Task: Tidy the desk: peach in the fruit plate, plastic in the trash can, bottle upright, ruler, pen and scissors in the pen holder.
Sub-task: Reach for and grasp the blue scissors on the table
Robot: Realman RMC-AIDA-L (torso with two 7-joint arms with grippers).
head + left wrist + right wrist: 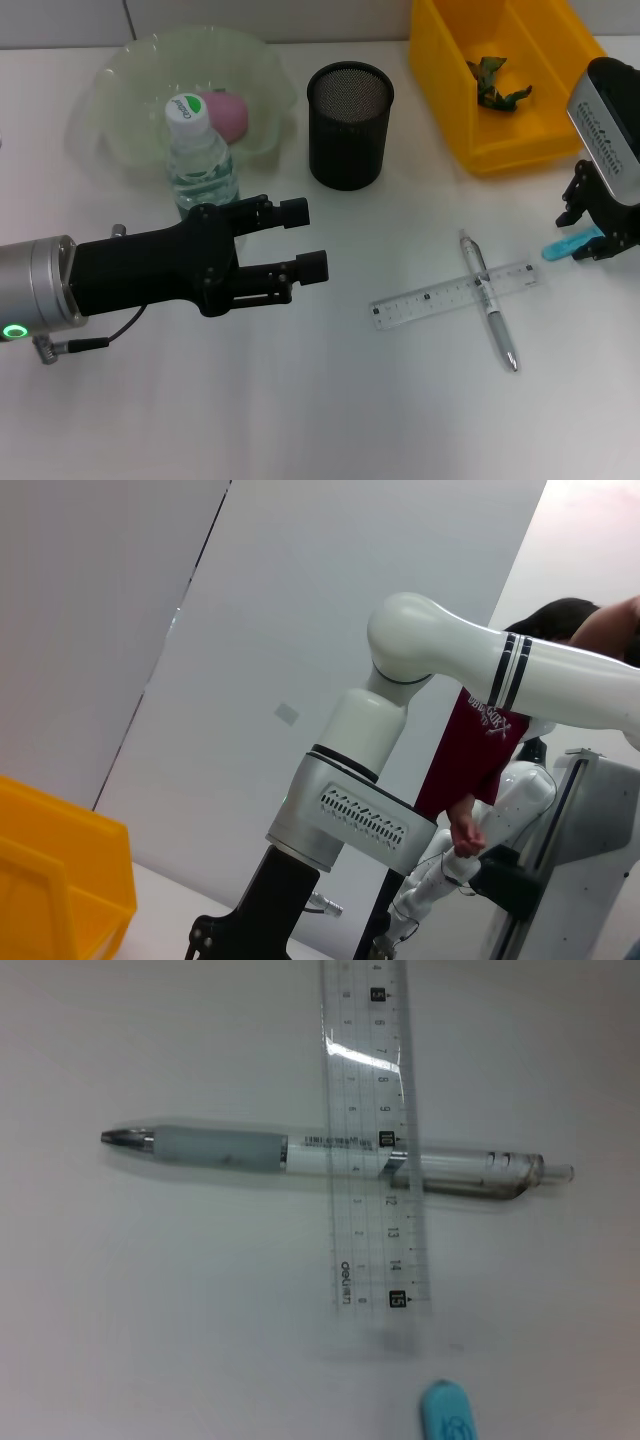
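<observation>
The pink peach (227, 113) lies in the pale green fruit plate (120, 90). The water bottle (200, 150) stands upright in front of the plate. My left gripper (305, 240) is open and empty, just right of the bottle. The black mesh pen holder (349, 125) stands empty at the back middle. The clear ruler (455, 295) lies across the pen (490, 315); both also show in the right wrist view, ruler (372, 1080) and pen (230, 1148). My right gripper (588, 238) sits low at the right edge, part open by the blue scissors (565, 246), whose tip (447, 1415) shows.
The yellow trash bin (560, 120) at the back right holds a green piece of plastic (498, 85). The left wrist view shows my right arm (440, 670), the bin's corner (60, 870) and a person (480, 770) behind.
</observation>
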